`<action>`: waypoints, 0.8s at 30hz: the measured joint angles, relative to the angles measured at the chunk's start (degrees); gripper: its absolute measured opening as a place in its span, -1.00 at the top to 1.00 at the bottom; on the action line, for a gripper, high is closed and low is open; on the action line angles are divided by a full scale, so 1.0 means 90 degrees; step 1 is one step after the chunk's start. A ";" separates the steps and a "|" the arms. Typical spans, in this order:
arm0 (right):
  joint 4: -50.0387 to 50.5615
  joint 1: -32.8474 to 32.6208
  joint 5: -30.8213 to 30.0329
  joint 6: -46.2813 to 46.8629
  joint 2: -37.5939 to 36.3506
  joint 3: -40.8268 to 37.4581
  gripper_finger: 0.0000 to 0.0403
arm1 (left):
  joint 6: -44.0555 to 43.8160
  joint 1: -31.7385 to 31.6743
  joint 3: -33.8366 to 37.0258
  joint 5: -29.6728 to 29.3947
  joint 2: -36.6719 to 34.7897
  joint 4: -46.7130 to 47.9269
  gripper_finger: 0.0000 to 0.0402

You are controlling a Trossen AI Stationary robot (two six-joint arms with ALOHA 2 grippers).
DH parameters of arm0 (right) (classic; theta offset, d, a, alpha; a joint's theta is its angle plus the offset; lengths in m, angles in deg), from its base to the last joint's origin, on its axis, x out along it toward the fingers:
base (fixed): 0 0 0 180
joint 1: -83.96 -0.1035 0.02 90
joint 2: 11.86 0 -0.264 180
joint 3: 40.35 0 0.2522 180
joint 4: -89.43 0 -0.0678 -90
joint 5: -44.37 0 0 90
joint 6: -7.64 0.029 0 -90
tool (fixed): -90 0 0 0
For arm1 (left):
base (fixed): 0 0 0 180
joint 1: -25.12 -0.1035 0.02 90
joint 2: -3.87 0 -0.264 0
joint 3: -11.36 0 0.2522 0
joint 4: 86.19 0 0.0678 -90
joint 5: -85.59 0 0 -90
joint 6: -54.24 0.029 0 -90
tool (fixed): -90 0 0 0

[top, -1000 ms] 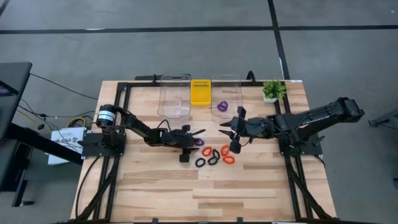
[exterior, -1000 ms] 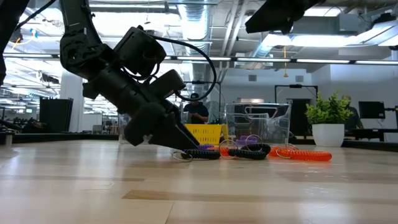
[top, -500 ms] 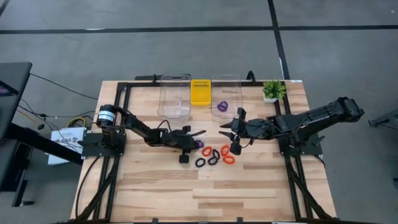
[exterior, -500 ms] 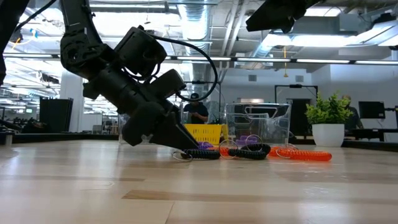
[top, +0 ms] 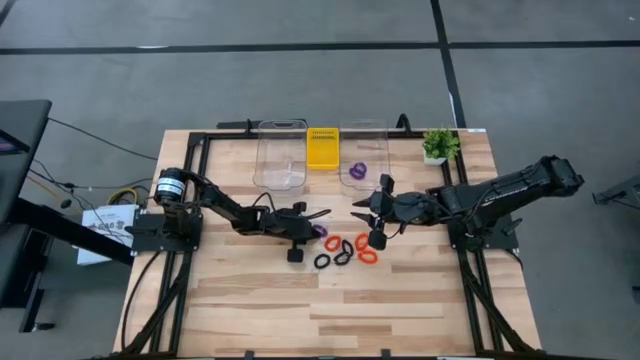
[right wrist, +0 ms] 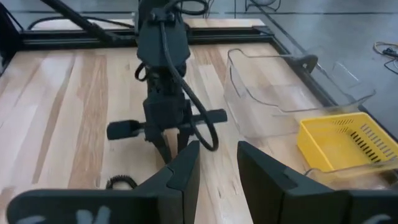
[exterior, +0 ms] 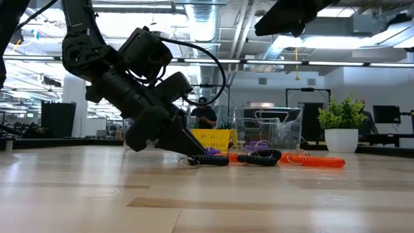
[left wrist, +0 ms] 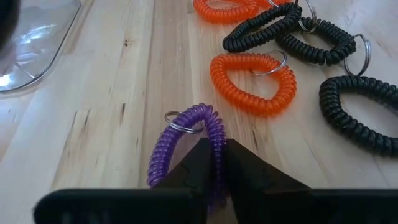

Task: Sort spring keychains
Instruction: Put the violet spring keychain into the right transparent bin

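Note:
Several spring keychains lie mid-table: orange ones (top: 333, 243) (left wrist: 252, 81), black ones (top: 322, 261) (left wrist: 357, 112), and a purple one (left wrist: 186, 140) at the cluster's left. My left gripper (left wrist: 216, 165) (top: 316, 230) slants down onto the table and is shut on that purple keychain. My right gripper (right wrist: 217, 162) (top: 368, 212) hangs open above the cluster's right side with nothing between its fingers. Another purple keychain (top: 358, 170) lies in the right clear bin (top: 363, 140). My left gripper pinches one side of the purple keychain's coil (left wrist: 216, 134) between its two fingertips. The fingers slant down from the table's left. The keychain lies flat on the wood, and its metal ring (left wrist: 180, 122) is at the end away from the fingers.
A left clear bin (top: 282, 155), a yellow basket (top: 322, 148) and the right clear bin stand along the far edge. A small potted plant (top: 438, 145) stands at the far right corner. Bare wood stretches toward the near edge.

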 joint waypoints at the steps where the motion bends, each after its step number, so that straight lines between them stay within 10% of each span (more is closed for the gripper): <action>1: -0.0092 0.0002 -0.0008 0.0022 0.0092 0.0010 0.52 | 0.0000 0.0000 0.0000 0.0002 -0.0001 0.0002 0.80; 24: -0.1253 -0.0155 -0.0127 -0.0269 0.1606 0.0007 0.52 | 0.0002 0.0046 -0.0013 -0.0005 -0.0003 -0.0017 0.82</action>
